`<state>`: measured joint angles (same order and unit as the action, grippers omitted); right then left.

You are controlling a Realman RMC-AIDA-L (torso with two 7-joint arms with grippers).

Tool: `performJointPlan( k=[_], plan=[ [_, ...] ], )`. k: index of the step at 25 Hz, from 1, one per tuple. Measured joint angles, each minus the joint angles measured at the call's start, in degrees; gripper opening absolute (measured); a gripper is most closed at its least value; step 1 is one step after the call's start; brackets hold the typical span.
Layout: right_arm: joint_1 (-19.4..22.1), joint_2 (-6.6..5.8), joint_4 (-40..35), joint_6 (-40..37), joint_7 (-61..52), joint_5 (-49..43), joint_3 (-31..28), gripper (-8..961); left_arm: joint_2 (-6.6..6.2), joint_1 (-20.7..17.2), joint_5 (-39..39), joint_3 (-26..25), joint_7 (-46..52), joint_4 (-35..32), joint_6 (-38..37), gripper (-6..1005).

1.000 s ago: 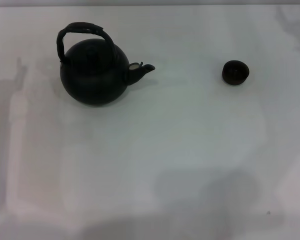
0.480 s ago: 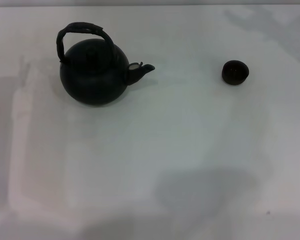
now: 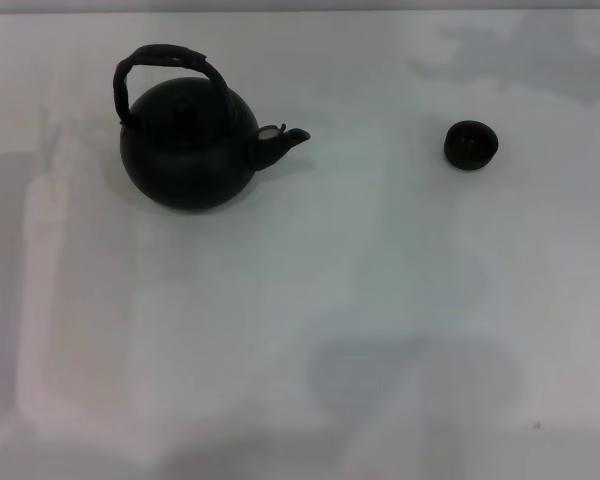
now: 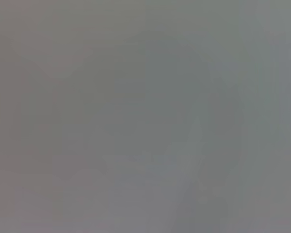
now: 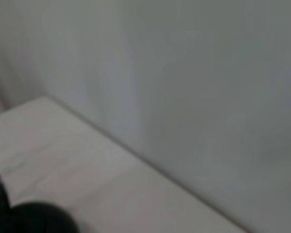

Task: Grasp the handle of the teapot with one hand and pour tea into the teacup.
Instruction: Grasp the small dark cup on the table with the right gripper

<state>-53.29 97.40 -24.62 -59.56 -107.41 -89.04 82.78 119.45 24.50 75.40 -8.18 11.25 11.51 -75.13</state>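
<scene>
Two dark vessels on a white table (image 3: 310, 330), no gripper in sight.

The teapot (image 3: 188, 150) stands upright on the robot's left side of the table, its arched handle (image 3: 168, 55) raised over the lid and its short spout (image 3: 283, 141) pointing toward the teacup (image 3: 471, 144), which sits well apart on the right. Nothing touches either one. The right wrist view catches only a dark rounded shape at its edge, likely the teapot (image 5: 34, 218). Neither pincer appears in any view, so whether their fingers are apart or together cannot be told.
</scene>
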Motion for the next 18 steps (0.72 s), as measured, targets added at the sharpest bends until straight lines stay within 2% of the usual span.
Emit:
performJointPlan(
  k=[4,7,10,14,18],
  plan=[
    [-1.9,0.34,-1.2,-4.0,-0.4,-4.9,0.0,830,0.0,-0.2,0.0,0.0,0.0,0.0,-0.2,888],
    [-3.0,1.24,-1.9,-6.3,-0.9,-8.9,0.1,829,0.0,-0.2,0.0,0.0,0.0,0.0,-0.2,888],
    [-3.7,3.13,-2.8,-7.0,-2.8,-14.7,0.2,828,0.0,-0.2,0.1,0.0,0.0,0.0,-0.2,888],
    [-3.8,6.82,-5.5,-6.4,-7.1,-24.8,0.0,826,0.0,-0.2,0.3,0.2,0.0,0.0,-0.2,887],
    [-4.7,9.87,-6.7,-5.7,-10.8,-34.3,0.0,825,0.0,-0.2,0.3,0.2,0.0,0.3,-0.2,887]
  ],
)
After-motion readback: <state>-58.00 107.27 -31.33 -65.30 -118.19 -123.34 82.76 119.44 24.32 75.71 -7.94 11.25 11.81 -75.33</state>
